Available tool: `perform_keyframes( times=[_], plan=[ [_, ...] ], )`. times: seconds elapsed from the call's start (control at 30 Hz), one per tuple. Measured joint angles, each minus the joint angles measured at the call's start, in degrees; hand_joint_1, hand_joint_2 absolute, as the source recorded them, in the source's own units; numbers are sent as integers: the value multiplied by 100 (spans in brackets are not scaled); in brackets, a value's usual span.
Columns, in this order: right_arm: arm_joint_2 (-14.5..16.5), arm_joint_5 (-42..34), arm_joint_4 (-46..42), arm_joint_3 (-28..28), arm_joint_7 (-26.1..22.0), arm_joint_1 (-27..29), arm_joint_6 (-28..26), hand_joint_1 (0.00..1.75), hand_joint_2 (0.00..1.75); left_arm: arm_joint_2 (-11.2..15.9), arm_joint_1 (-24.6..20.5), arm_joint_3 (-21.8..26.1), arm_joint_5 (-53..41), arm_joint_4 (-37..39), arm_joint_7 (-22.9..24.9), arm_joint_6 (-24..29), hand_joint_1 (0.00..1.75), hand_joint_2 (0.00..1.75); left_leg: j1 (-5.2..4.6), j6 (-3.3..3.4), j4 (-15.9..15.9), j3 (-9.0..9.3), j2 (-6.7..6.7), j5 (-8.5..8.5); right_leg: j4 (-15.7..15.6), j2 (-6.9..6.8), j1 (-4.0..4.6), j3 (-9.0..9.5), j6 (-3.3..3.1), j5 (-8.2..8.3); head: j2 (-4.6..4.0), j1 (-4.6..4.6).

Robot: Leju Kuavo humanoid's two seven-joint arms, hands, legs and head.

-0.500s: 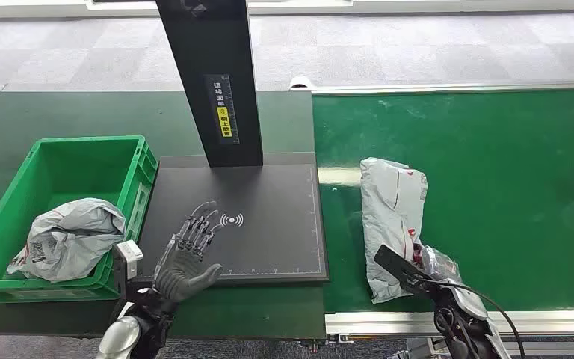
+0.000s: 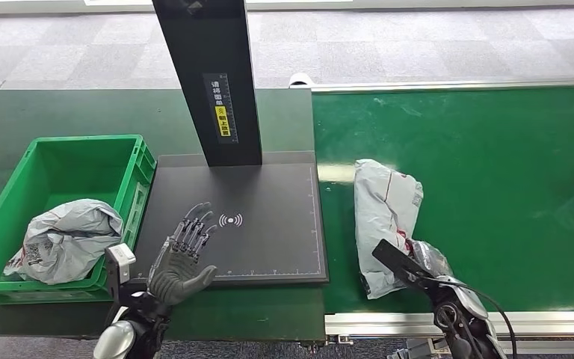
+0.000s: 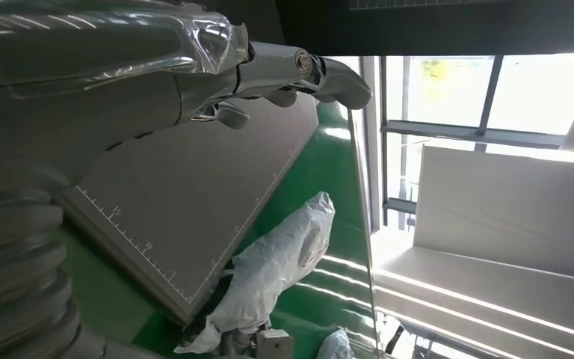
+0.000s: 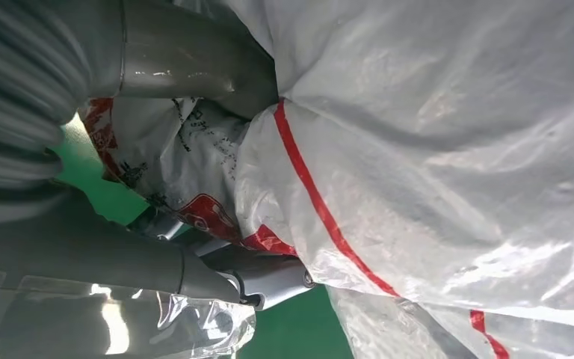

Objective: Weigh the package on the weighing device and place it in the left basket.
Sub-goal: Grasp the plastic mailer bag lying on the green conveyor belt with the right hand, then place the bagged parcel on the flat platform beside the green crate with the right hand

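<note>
Post label [image 2: 223, 105]: black and yellow strip with small characters, too small to read, well beyond the left hand [image 2: 181, 262].
Scale plate [image 2: 269, 196]: white wireless-wave sign [image 2: 231, 220] just beyond the left fingertips.
Plate ruler: 15 [image 3: 115, 212] and 10 [image 3: 149, 246].
Package [image 4: 418, 149]: red print, unreadable.

Left hand [image 3: 119, 82] fingers [image 3: 329, 71] spread over scale plate [image 3: 194, 187]; package [image 3: 276, 262] beside plate.

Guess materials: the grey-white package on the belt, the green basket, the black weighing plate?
Grey-white package with red stripes: thin plastic film, probably a poly mailer; it crinkles and shines. Green open-topped basket: moulded rigid plastic, judging by its ribbed walls and even colour. Flat black weighing plate: matte, finely textured with printed ruler marks; metal or plastic, can't tell.
</note>
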Motion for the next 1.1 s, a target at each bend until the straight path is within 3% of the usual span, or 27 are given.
perform_keyframes(
  times=[0.27, 0.47, 0.6, 0.9, 1.0, 1.1],
  plan=[
    [88, -717, -684, -389, -700, 188, -925, 175, 175, 0, 17, 23, 11, -38, -24, 3, 0, 175, 0, 0, 0, -6, 0, 0, 0, 0, 0, -10, 0, 0, 0, 0],
    [171, -863, -1593, -727, -1263, 627, -1983, 175, 175, 0, -71, 18, 26, 5, -82, -28, 0, 175, 0, 0, 0, -13, 1, -1, 0, 0, 0, -18, 0, 0, 0, 0],
    [220, -941, -2074, -842, -1548, 863, -2216, 175, 175, 0, -151, -11, 34, 61, -119, -40, 0, 175, 0, 0, 0, -15, 2, -1, 0, 0, 0, -19, 0, 0, 0, -1],
    [231, -959, -2174, -851, -1605, 905, -2197, 175, 175, 0, -165, -16, 38, 75, -132, -40, 0, 175, 0, 0, 0, -14, 3, -1, 0, 0, 0, -19, 0, 0, 0, -1],
    [222, -724, -2513, -565, -1842, 1021, -1516, 175, 175, 6, -205, -18, 68, 127, -236, -85, 0, 175, 0, 0, 0, -14, 4, -1, 0, 1, 0, -19, 0, 0, 0, 0],
    [102, -325, -2949, 243, -1988, 1136, -467, 175, 175, 33, -235, -14, 71, 211, -338, -149, 0, 175, 0, 0, 0, -18, 4, -1, 0, 1, 1, -23, 0, 0, 0, 0]
  ],
)
